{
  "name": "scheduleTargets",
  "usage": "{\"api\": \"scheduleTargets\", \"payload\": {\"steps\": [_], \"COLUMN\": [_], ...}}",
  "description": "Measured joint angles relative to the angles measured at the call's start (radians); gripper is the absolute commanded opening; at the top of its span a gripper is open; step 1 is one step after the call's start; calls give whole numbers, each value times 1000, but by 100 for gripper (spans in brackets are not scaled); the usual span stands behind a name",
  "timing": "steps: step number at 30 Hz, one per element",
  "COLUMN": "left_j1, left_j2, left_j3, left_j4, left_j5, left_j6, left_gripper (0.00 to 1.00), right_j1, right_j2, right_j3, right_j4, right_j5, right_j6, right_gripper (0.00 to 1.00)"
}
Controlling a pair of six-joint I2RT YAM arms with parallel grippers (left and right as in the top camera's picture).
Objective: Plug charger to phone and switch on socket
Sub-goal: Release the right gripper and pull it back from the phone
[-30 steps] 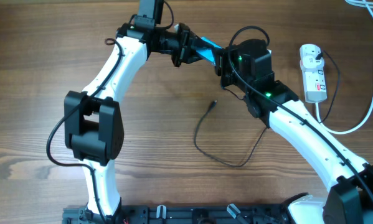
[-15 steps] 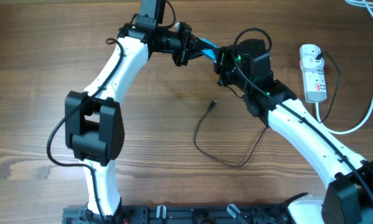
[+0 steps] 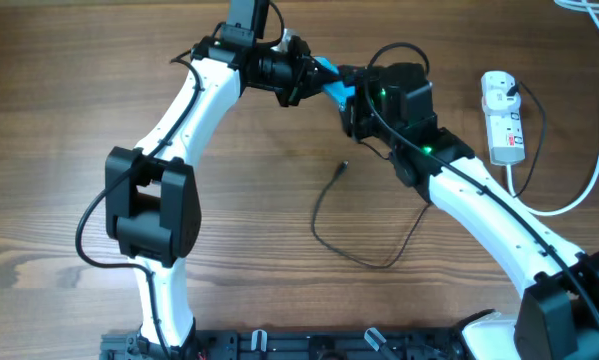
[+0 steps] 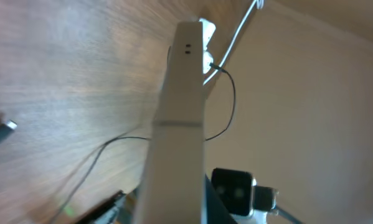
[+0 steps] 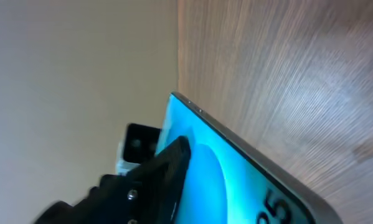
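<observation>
The phone (image 3: 329,76), cyan screen lit, hangs in the air above the far middle of the table, between the two grippers. My left gripper (image 3: 304,75) is shut on its left end; in the left wrist view the phone's pale edge (image 4: 180,124) rises straight out of the jaws. My right gripper (image 3: 347,90) sits at the other end, fingers spread off it; one black finger (image 5: 167,168) lies across the screen (image 5: 236,180). The charger (image 3: 364,255) lies loose on the table, its connector (image 3: 343,168) free. The socket (image 3: 504,118) lies at the far right.
A thick white cable (image 3: 591,185) curves along the right edge past the socket. A thin black lead (image 3: 537,120) loops from the plug at the socket's top end. A black rail (image 3: 309,345) runs along the front edge between the arm bases.
My left gripper has shut on the phone's left end. The right gripper, shut on the phone before, has spread its fingers. The phone has stayed in about the same place.
</observation>
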State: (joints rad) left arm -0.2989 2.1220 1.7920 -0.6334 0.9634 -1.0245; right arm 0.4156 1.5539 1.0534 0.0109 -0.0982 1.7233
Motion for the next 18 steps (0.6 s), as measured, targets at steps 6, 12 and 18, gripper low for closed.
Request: {"api": "scheduleTargets", "payload": {"steps": [6, 12, 18], "left_j1": [67, 109, 108], "left_j2": [0, 3, 3], "left_j3": [2, -8, -8], "left_j4": [-162, -297, -421], "left_j5": [-41, 32, 137], "left_j6": [357, 763, 1036], "left_gripper": [4, 4, 4], "right_j1": [-138, -231, -230], "right_j2": [-7, -10, -10], "right_j3": [3, 11, 11], "right_j4": [21, -133, -322], "right_j5": [-55, -132, -150], "right_j6": [-451, -786, -929], "right_gripper": [92, 92, 92]}}
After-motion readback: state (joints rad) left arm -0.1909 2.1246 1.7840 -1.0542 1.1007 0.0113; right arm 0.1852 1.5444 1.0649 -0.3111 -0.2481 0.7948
